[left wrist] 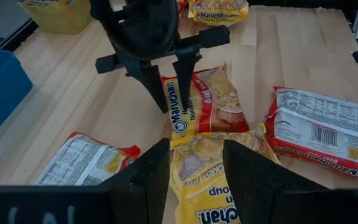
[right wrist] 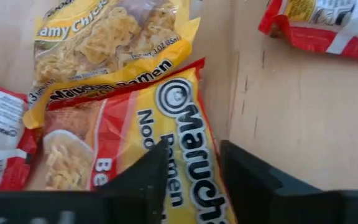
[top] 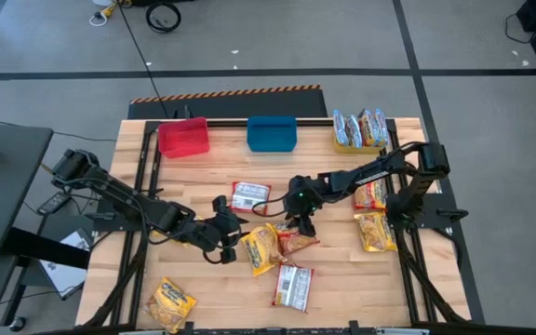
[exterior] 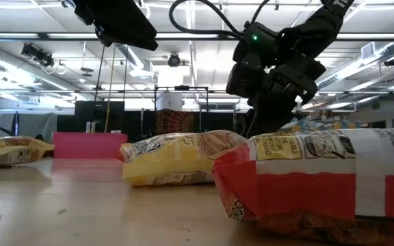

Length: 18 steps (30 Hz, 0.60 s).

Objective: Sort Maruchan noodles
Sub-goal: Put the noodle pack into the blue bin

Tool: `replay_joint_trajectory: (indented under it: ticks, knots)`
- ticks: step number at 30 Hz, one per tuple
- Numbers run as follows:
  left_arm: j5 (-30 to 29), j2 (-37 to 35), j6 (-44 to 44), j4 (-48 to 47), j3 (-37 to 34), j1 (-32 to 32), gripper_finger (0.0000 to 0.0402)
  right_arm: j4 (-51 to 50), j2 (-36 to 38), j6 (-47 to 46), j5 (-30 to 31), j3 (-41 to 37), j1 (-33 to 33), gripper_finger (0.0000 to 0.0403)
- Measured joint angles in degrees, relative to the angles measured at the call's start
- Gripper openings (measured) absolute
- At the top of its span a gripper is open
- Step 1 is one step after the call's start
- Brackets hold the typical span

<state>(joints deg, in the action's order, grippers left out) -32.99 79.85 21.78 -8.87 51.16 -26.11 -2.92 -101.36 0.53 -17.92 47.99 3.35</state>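
Right end effector [top: 305, 226]: we saw it poised directly over the red packet [top: 298, 244], fingers apart astride it, nothing gripped.
Red packet: lay mid-worktop [top: 342, 279], overlapping the yellow packet [top: 261, 247] at the latter's 3 o'clock.
Long axis: we judged it ran lengthwise between the fingers.
Left end effector [top: 223, 219]: part-open, empty, beside the yellow packet.
Nearer arm: right.

"Maruchan", "Ramen" and "Noodle" run along the red-and-yellow packet [right wrist: 166, 155]. The yellow packet [right wrist: 104, 43] touching its far end reads "...amy Chick..." and "Ramen". A barcode marks the red-edged packet [left wrist: 322, 134] just beside them.
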Motion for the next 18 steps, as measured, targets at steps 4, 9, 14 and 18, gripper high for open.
replay_joint_trajectory:
  ticks: [4,9,14,18]
  knots:
    - [0.0,0.0,-0.1,-0.4,0.0,0.0,0.0153,-3.0,1.1,0.0,2.8,1.8,0.1,0.0063]
    - [0.1,-0.2,0.0,-1.9,0.0,0.0,0.0153,-11.0,5.1,1.1,12.5,5.0,-0.1,0.0012]
    - [0.1,-0.6,0.1,-2.8,0.0,-0.3,0.0153,-18.0,11.0,0.9,18.8,7.7,-1.2,0.0008]
    - [0.1,-0.9,0.0,-2.8,0.0,-0.5,0.0153,-19.7,14.9,-2.2,19.5,7.9,-2.3,0.0007]
